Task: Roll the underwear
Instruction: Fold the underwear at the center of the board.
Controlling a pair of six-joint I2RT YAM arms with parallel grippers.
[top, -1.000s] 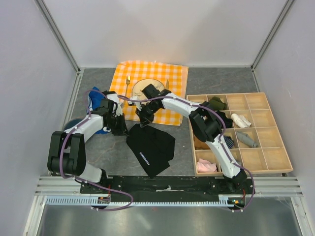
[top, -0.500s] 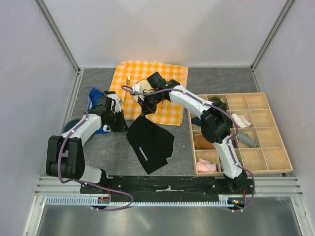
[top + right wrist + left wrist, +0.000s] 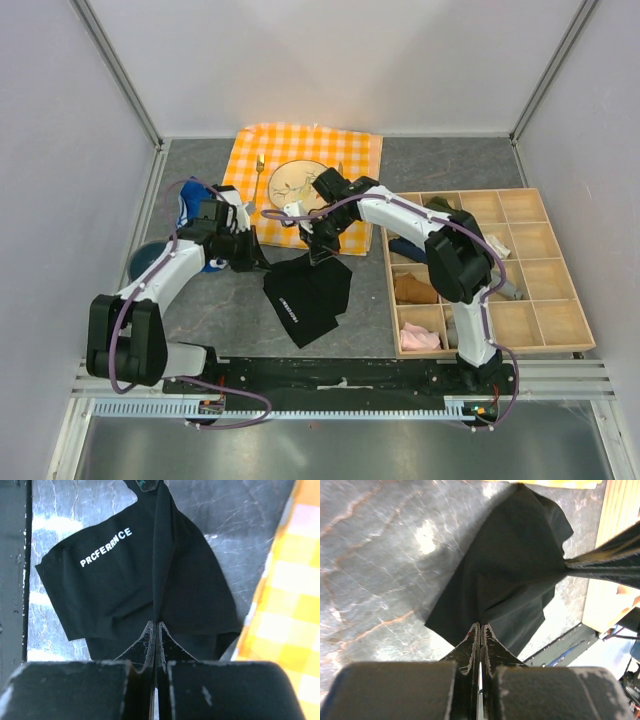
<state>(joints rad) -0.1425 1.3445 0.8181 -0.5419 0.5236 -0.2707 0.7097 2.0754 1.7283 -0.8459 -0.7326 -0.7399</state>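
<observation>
Pulled in narrower since a second ago, the underwear (image 3: 308,295) is partly lifted off the surface (image 3: 220,315), draping down from the tips of the left jaws and right jaws, both clamped on its edge, so rolling is judged barely begun, with no roll formed.

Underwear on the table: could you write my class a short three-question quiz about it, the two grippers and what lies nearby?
1. True or false: the left gripper and the right gripper are both shut on the underwear.
2. In the top view, the plate on the checked cloth shows: A above the underwear; B below it; C left of it.
3. Fill in: the lettering on the underwear is ____ in colour.
Key: 1 true; 2 A; 3 white.
</observation>
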